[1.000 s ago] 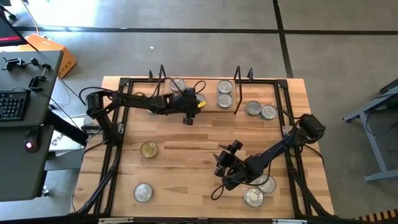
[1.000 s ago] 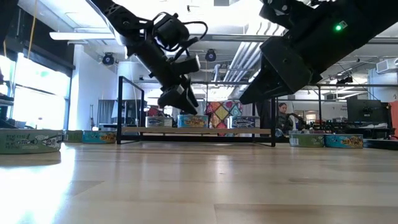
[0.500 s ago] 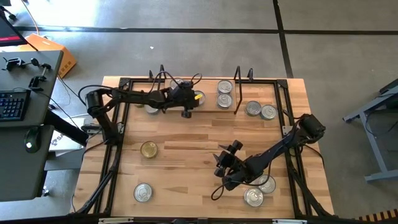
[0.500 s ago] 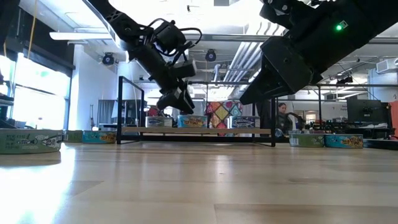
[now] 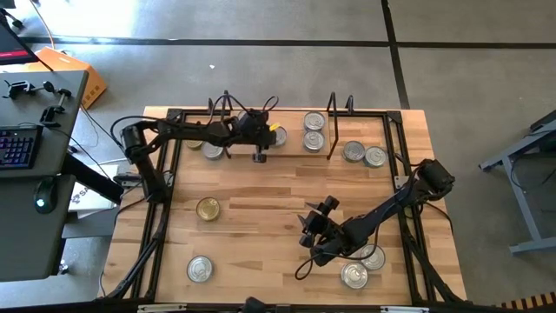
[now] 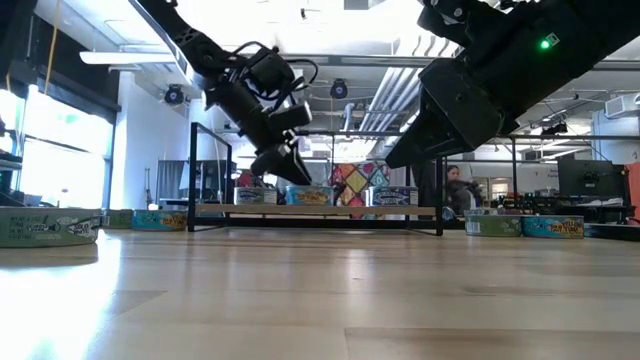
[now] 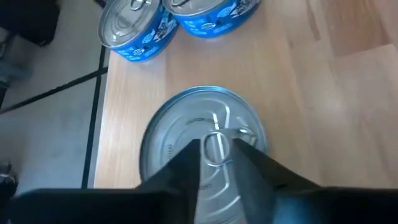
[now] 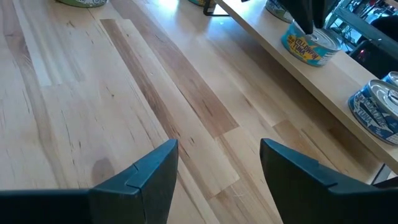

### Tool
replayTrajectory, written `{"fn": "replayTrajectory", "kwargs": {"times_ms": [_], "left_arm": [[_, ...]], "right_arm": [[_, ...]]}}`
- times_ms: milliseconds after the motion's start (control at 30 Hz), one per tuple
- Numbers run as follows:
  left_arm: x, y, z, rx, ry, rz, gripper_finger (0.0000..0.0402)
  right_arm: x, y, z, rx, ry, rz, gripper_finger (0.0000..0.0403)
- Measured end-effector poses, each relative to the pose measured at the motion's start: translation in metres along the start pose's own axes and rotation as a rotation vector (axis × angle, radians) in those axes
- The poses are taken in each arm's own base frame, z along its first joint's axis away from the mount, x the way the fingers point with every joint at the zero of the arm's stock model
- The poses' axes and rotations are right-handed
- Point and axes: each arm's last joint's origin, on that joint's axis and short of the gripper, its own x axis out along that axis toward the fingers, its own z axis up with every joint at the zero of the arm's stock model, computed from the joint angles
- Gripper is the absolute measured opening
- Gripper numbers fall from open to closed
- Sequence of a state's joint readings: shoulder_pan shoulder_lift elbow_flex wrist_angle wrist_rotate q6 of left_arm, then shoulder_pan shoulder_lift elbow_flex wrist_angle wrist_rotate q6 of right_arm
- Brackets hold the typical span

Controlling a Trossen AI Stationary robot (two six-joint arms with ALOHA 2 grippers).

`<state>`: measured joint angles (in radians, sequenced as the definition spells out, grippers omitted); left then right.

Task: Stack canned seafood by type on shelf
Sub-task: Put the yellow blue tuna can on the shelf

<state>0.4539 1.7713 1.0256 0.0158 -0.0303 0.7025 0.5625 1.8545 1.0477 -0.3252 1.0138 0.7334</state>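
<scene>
Table (image 5: 261,217) middle bare between gold tin (image 5: 208,209) near left edge and right gripper (image 5: 310,228), its fingers apart over bare wood. Shelf (image 5: 291,149) along far edge: wire uprights (image 5: 332,122) fence both ends, tins (image 5: 314,130) crowd right end, left gripper (image 5: 259,156) hangs over silver tin (image 7: 205,152) mid-shelf. Near right corner blocked by right arm and tins (image 5: 354,276).

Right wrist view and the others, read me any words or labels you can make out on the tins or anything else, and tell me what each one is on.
"YELLOWFIN TUNA": side label of the tin on the shelf, right wrist view.
Blue-labelled tins in the left wrist view: print too blurred to read.
Tins along the low view: lettering too small to read.
Silver lid under the left gripper: no text visible.
</scene>
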Motion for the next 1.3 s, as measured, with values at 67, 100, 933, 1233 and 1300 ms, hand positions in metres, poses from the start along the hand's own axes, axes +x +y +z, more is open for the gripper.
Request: {"fn": "replayTrajectory", "kwargs": {"times_ms": [67, 100, 933, 1233, 1300], "left_arm": [[0.003, 0.002, -0.003, -0.008, 0.003, 0.006, 0.004], [0.004, 0.002, -0.004, -0.009, 0.006, 0.008, 0.0023], [-0.004, 0.024, 0.002, -0.137, -0.029, -0.012, 0.0], [0.004, 0.025, 0.014, -0.278, 0.057, -0.08, 0.0], [0.01, 0.025, 0.014, -0.266, 0.052, -0.066, 0.0]], "right_arm": [[0.0, 0.0, 0.0, 0.0, 0.0, 0.0, 0.022], [0.0, 0.0, 0.0, 0.0, 0.0, 0.0, 0.022], [0.013, -0.007, 0.005, 0.022, 0.025, -0.026, 0.022], [0.02, -0.01, 0.008, 0.052, 0.052, -0.006, 0.022], [0.02, -0.009, 0.008, 0.054, 0.053, -0.004, 0.022]]}}
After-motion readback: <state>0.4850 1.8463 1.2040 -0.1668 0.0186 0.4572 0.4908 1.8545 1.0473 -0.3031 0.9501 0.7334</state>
